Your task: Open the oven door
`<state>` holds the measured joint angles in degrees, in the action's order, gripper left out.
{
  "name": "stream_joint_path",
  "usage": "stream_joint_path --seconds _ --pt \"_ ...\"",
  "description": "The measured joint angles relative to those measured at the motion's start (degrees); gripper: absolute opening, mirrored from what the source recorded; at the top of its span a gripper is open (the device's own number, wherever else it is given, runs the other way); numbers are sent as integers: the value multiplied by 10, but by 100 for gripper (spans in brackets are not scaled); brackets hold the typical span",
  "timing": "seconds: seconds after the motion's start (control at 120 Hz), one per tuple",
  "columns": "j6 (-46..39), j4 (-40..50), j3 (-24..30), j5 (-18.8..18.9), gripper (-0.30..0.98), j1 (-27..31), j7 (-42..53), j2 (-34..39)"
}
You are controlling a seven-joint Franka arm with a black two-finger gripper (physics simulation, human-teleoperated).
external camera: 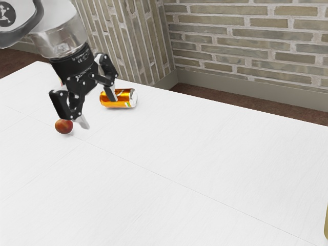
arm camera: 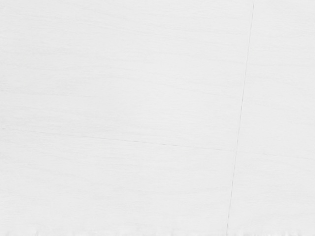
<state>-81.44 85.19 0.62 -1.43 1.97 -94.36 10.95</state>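
Observation:
My gripper (external camera: 97, 108) hangs above the white table (external camera: 179, 154) in the exterior view's upper left. Its two fingers stand wide apart, open, with nothing held between them. One fingertip is over the table near a reddish-brown round fruit, the other in front of an orange can. In the wrist view the bare white tabletop (arm camera: 147, 98) lies under my hand, crossed by two thin seam lines.
The reddish fruit (external camera: 64, 126) and the orange can (external camera: 126, 98), lying on its side, are close to the gripper. A yellowish object (external camera: 326, 225) is cut off at the exterior view's right edge. Brick walls (external camera: 246, 41) stand beyond the table.

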Motion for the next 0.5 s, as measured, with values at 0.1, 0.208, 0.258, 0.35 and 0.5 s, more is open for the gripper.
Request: stream_joint_path --seconds 0.1,0.208,0.258,0.35,0.5 --pt "-2 31 20 -11 69 -9 -63 3" --pt "-16 73 32 -17 69 -26 -122 32" --pt "-13 95 32 -17 69 -48 -145 69" --pt "-36 144 54 -17 69 -62 -183 127" --pt "-198 306 167 -20 68 -75 -233 268"
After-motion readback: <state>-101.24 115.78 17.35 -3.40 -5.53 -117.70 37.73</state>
